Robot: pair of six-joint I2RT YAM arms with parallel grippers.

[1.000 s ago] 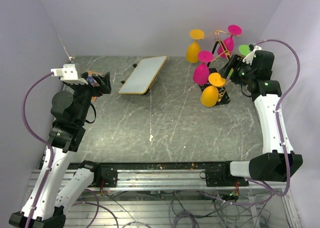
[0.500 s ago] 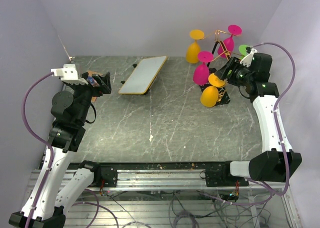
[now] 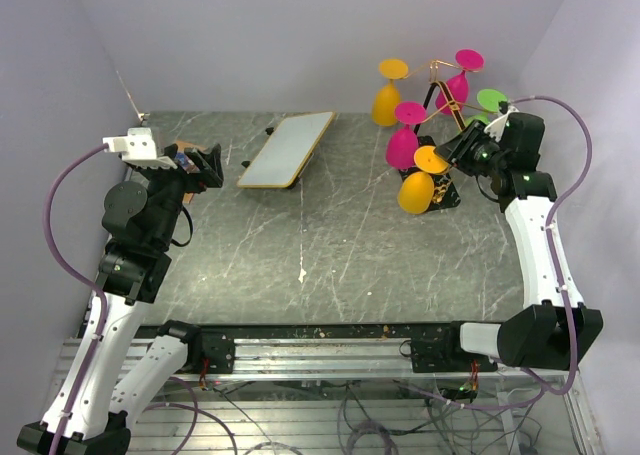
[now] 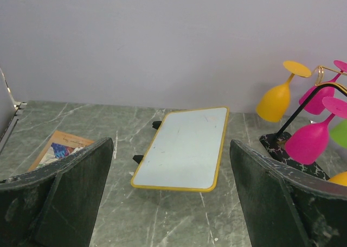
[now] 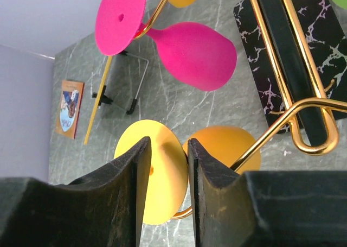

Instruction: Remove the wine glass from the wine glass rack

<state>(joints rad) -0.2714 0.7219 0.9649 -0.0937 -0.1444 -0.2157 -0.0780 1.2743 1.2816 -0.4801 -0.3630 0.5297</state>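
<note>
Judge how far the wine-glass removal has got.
Done: the right end effector is at the front orange glass. In hand: its fingers flank that glass's foot, grip unconfirmed. Left: lift the glass, now hanging by its foot, clear of the wine glass rack. The left end effector is open, far off.

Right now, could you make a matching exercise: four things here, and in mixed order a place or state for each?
1 left gripper
2 right gripper
3 white board
4 green glass

a tilted on its stand
b hanging on the rack's right side
c wide open, far from the rack
d at the foot of the front orange glass

Pairs: 1c, 2d, 3a, 4b
</note>
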